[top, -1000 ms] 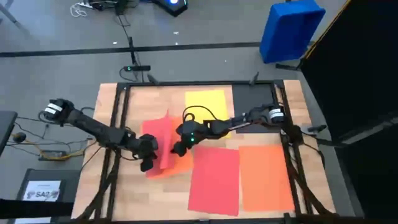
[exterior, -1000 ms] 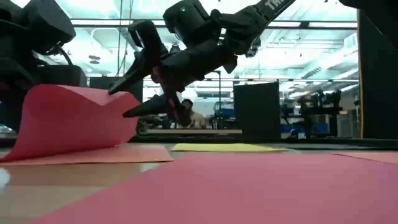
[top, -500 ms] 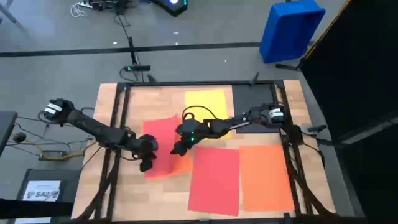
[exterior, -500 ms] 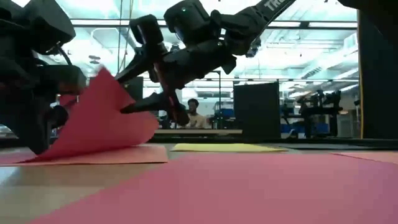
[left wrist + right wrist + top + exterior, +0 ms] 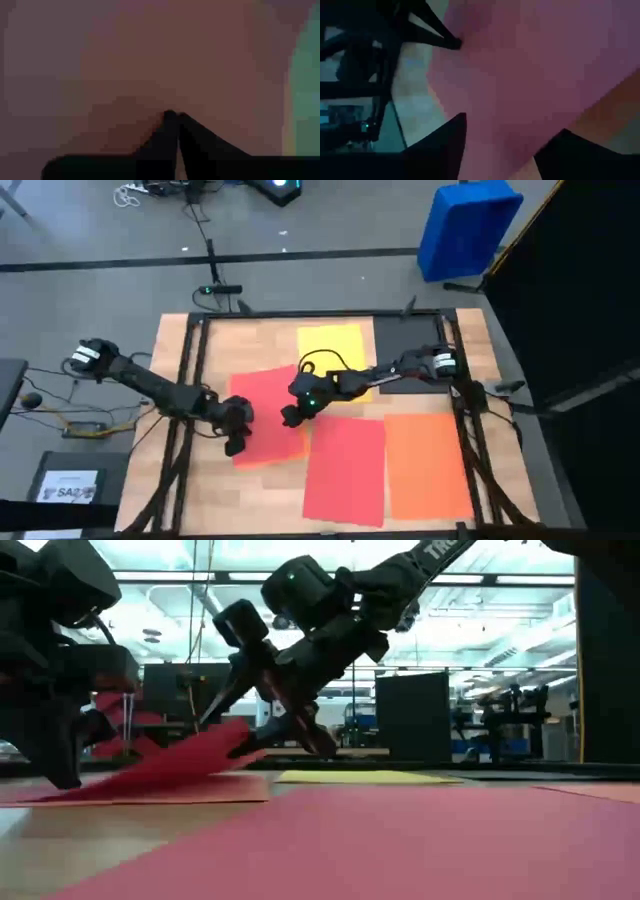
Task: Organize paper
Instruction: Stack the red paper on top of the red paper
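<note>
Paper spread over the wooden surface [image 5: 215, 345] inside a dark frame. Yellow sheet [image 5: 330, 345] at the far middle, dark sheet [image 5: 408, 345] beside it at far right. Large red sheet [image 5: 345, 470] near centre, orange sheet [image 5: 428, 465] just to its right, both flat. A second red sheet [image 5: 265, 415] lies left of centre, on top of an orange sheet [image 5: 262, 458] whose edge shows beneath it along the near side.

Left gripper [image 5: 236, 442] sits at the left near corner of that second red sheet, fingers [image 5: 172, 135] closed tip to tip; whether they pinch the sheet's edge cannot be told. In the low view this sheet [image 5: 190, 765] slopes up from the surface, its raised edge under the right arm.

Right gripper [image 5: 288, 418] hangs over the right edge of the same sheet, fingers [image 5: 240, 635] parted, the lower one touching or just above the lifted edge. Right wrist view shows red paper [image 5: 535, 75] between its spread fingers [image 5: 445, 145], nothing clamped.

Blue bin [image 5: 465, 225] stands on the floor beyond the surface, well apart.
</note>
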